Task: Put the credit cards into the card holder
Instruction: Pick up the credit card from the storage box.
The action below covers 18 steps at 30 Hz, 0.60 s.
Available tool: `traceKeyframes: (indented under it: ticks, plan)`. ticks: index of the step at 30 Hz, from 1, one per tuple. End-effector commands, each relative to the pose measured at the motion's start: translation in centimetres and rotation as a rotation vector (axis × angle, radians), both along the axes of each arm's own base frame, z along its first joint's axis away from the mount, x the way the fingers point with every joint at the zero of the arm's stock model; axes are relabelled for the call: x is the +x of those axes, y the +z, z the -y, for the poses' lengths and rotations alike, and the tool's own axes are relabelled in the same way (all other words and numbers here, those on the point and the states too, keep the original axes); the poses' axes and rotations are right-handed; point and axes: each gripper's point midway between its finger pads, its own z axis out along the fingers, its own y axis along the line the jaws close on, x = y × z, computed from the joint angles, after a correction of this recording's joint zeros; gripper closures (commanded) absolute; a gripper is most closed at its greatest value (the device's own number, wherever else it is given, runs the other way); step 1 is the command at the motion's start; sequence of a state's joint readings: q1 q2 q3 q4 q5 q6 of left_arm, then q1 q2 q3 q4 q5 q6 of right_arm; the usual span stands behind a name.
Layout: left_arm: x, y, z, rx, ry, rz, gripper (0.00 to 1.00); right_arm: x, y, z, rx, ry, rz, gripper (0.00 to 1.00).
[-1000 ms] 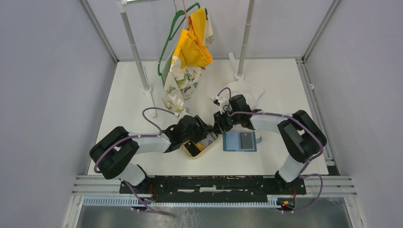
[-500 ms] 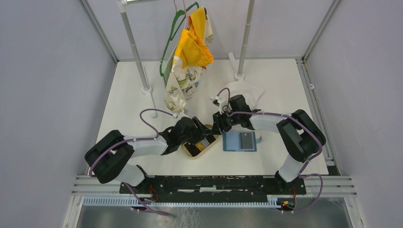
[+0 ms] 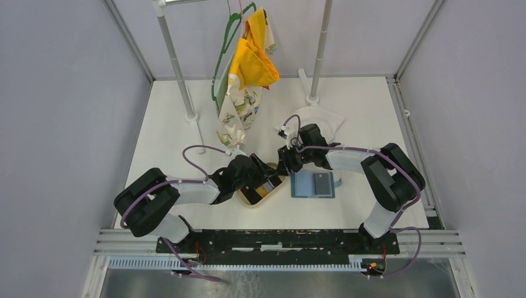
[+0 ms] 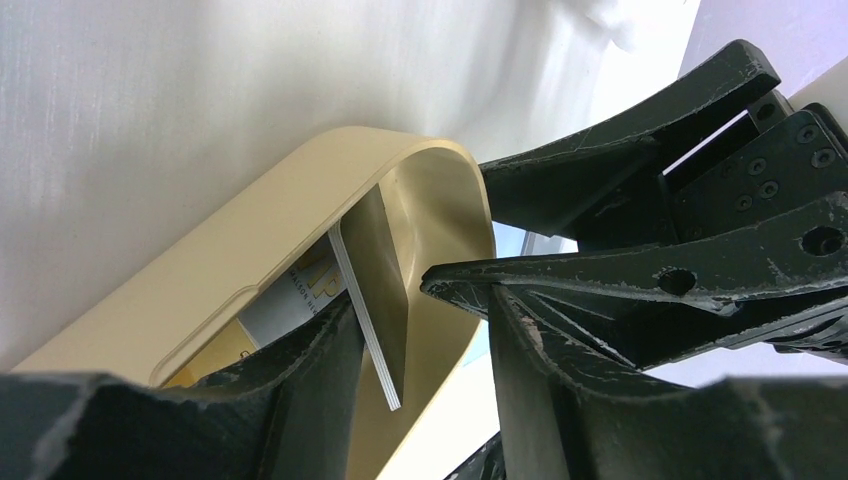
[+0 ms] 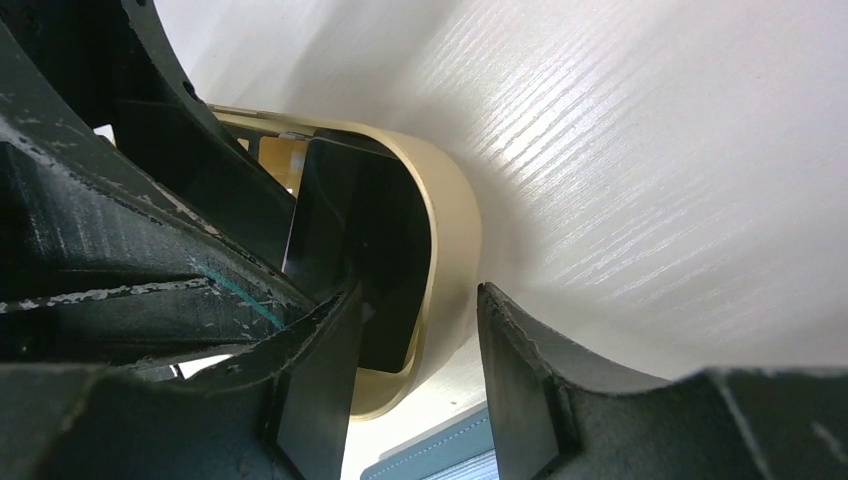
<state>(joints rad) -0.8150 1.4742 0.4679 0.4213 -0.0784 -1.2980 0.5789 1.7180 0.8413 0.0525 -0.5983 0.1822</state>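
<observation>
The blue card holder (image 3: 302, 186) lies flat on the table with one black credit card (image 3: 321, 183) resting on it. A second credit card (image 4: 375, 285) stands tilted on edge inside the tan oval tray (image 3: 251, 197). My left gripper (image 4: 425, 330) is open around this card, which leans by one finger with a gap to the other. My right gripper (image 5: 418, 300) is open over the tray's (image 5: 450, 230) far end, one finger inside and one outside the wall. The standing card (image 5: 345, 230) shows dark there, and a corner of the card holder (image 5: 440, 462) shows below.
The two grippers (image 3: 268, 181) (image 3: 286, 162) stand very close together over the tray's right end. A printed card (image 4: 290, 295) lies in the tray. Behind are a white cloth (image 3: 322, 118), two rack poles (image 3: 180, 74) and garments on a green hanger (image 3: 245, 68).
The left gripper has stayed in place over the tray and its jaws have narrowed a little round the standing card. The right arm has hardly moved.
</observation>
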Motion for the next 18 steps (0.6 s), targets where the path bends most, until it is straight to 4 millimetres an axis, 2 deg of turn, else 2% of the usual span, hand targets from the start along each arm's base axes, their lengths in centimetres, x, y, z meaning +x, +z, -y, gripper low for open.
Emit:
traceKeyframes:
  ticks: [1, 10, 18]
  plan:
    - [2.6, 0.9, -0.4, -0.031, 0.129, 0.033, 0.49, -1.3, 1.7, -1.7, 0.074, 0.086, -0.011, 0.48]
    - [2.0, 0.9, -0.9, -0.062, 0.149, 0.011, 0.57, -1.3, 1.8, -1.7, 0.072, 0.088, -0.006, 0.48]
    - [1.5, 1.8, -1.8, -0.09, 0.172, 0.021, 0.59, -1.3, 1.8, -1.7, 0.07, 0.091, -0.004, 0.48]
